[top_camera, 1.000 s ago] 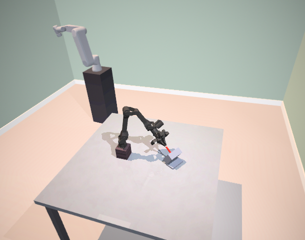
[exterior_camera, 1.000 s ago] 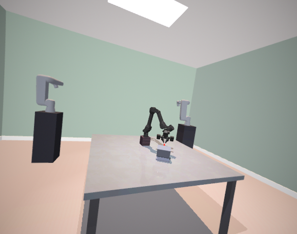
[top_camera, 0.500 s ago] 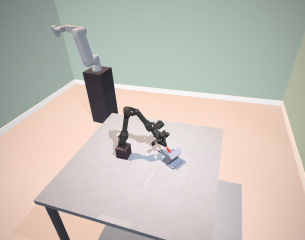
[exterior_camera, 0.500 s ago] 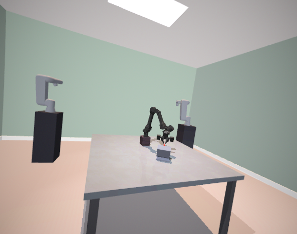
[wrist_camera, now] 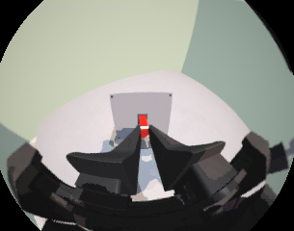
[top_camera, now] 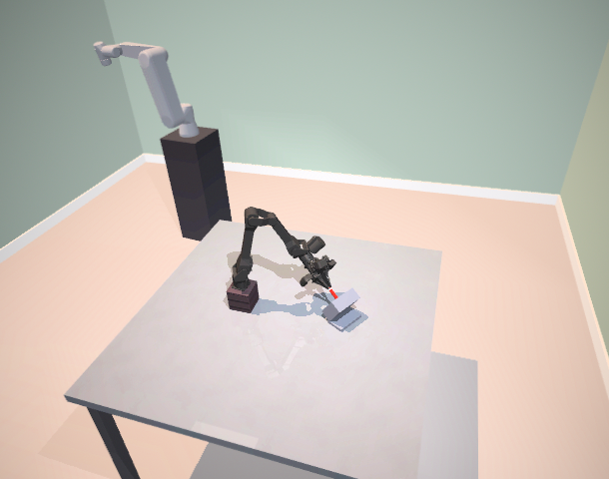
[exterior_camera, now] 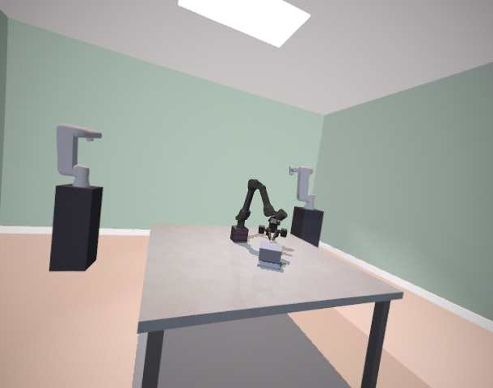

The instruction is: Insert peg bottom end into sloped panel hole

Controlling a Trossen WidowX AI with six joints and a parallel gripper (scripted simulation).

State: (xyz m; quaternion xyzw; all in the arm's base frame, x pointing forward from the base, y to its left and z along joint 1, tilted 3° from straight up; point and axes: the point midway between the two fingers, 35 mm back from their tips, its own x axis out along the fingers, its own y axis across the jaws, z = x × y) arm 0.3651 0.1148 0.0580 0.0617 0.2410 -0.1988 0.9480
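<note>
Jaws (top_camera: 329, 287) (exterior_camera: 271, 240) nearly closed, w/ red peg (top_camera: 332, 293) (exterior_camera: 271, 242) (wrist_camera: 143, 119) pinched at the tips. Peg's far end is at the hole (wrist_camera: 139, 115) in the sloped block (top_camera: 341, 304) (exterior_camera: 270, 252) (wrist_camera: 158, 108), on the table (top_camera: 274, 412) (exterior_camera: 204, 288) (wrist_camera: 60, 140). Risks, L to R in wrist view: L edge of hole could catch the peg if angle's off; pushing off-axis could jam it or make it slip in the grip; R side, same if twist's a bit out. Depth in hole: can't tell. Peg's lower end hidden; exterior shows only a red speck.
</note>
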